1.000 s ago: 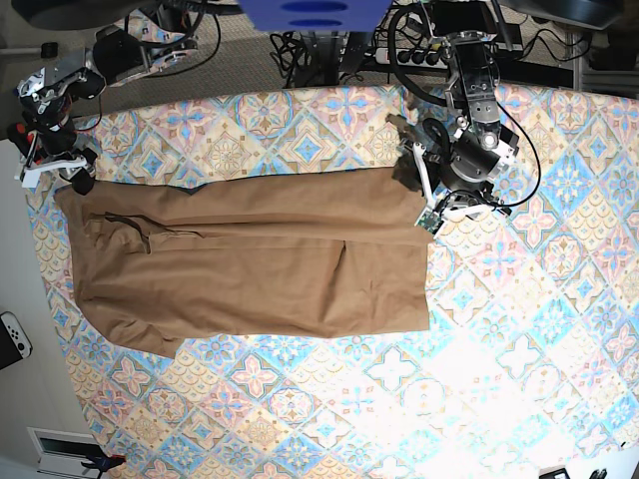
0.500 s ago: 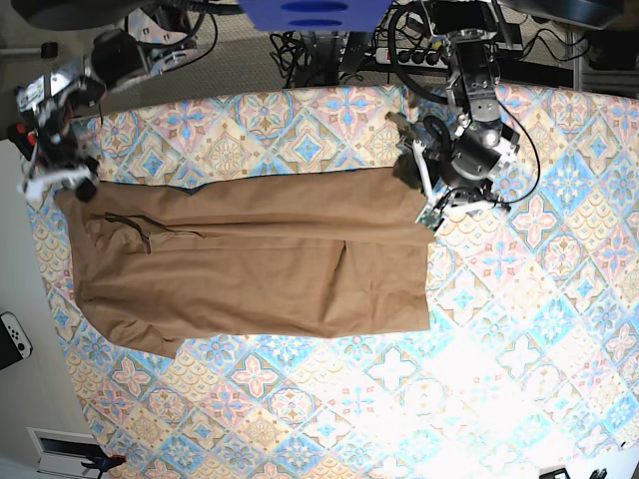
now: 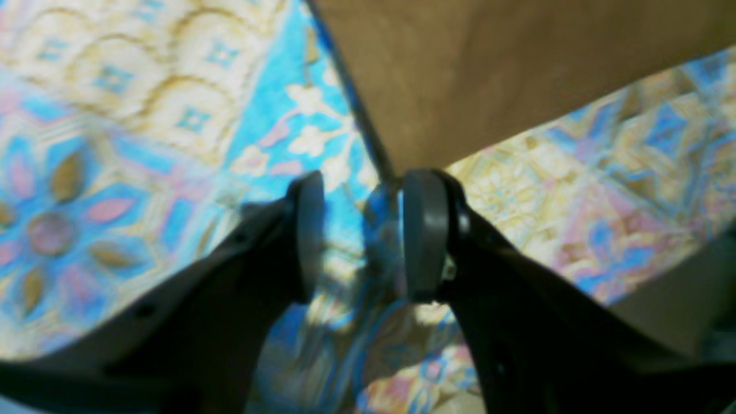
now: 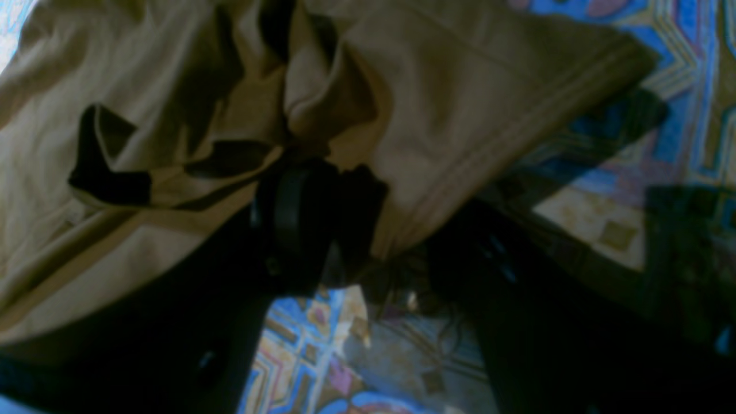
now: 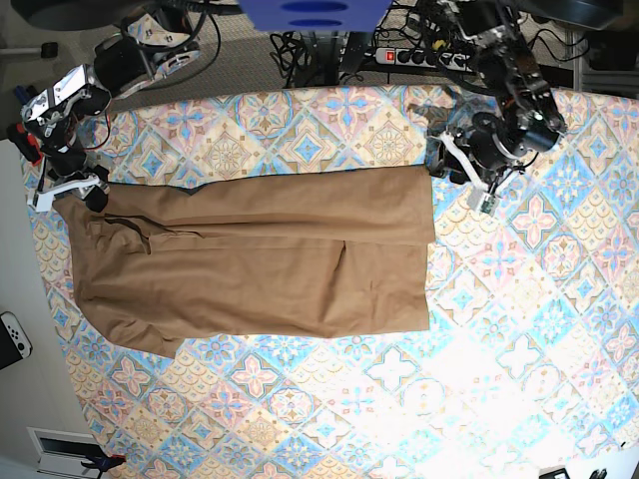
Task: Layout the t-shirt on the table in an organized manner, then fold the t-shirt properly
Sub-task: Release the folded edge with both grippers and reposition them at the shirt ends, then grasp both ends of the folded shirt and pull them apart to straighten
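The tan-brown t-shirt point(image 5: 260, 259) lies flat as a long band across the left half of the table point(image 5: 499, 349). In the base view my right gripper point(image 5: 75, 192) sits at the shirt's far left upper corner. Its wrist view shows it point(image 4: 330, 184) part open around bunched t-shirt point(image 4: 144, 115) cloth, the hemmed corner raised and casting a shadow. My left gripper point(image 5: 444, 165) hovers just off the shirt's upper right corner. In the left wrist view it point(image 3: 362, 230) is open with only tablecloth between the fingers, and the t-shirt point(image 3: 489, 69) corner lies just past the tips.
Cables and a power strip point(image 5: 399, 55) run behind the table's far edge, by a blue object point(image 5: 315, 12). A white game controller point(image 5: 12, 339) lies off the table's left edge. The patterned cloth to the right of and below the shirt is bare.
My left gripper has drawn back up and to the right, off the shirt's right edge. The right gripper has shifted slightly at the left corner, still on the cloth.
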Robot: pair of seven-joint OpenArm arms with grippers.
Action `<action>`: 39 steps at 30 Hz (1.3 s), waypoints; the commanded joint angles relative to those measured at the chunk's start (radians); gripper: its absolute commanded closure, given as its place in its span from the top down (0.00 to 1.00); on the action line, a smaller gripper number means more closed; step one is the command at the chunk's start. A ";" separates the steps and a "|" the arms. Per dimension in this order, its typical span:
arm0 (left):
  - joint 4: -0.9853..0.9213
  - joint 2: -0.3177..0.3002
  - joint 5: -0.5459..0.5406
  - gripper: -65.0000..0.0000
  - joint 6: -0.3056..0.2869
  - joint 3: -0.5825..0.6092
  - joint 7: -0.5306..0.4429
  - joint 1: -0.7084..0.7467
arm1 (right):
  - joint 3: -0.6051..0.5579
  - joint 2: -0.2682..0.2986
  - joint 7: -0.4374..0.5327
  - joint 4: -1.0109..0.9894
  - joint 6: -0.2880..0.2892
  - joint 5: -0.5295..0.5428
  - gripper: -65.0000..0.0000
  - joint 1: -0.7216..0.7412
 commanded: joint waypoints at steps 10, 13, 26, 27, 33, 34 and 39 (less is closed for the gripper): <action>-0.320 -0.100 -0.240 0.35 -0.002 -0.003 -0.014 -0.091 | -0.002 0.015 -0.005 0.016 0.002 0.003 0.42 -0.018; -0.346 -0.096 -0.238 0.35 -0.002 0.009 -0.013 -0.119 | -0.002 0.015 -0.009 0.018 0.002 0.003 0.42 -0.039; -0.349 -0.068 -0.240 0.35 -0.002 0.113 -0.014 -0.133 | -0.002 0.015 -0.006 0.022 0.002 0.003 0.42 -0.039; -0.349 -0.068 -0.241 0.35 -0.002 0.113 -0.013 -0.133 | -0.002 0.015 -0.008 0.022 0.002 0.003 0.42 -0.039; -0.346 -0.068 -0.320 0.35 -0.002 0.112 -0.011 -0.133 | -0.002 0.015 -0.006 0.022 0.002 0.003 0.42 -0.039; -0.346 -0.070 -0.343 0.35 -0.002 0.112 -0.010 -0.133 | -0.002 0.015 -0.008 0.022 0.002 0.003 0.42 -0.039; -0.350 -0.070 -0.347 0.35 -0.002 0.110 -0.010 -0.160 | -0.002 0.015 -0.006 0.022 0.002 0.003 0.42 -0.039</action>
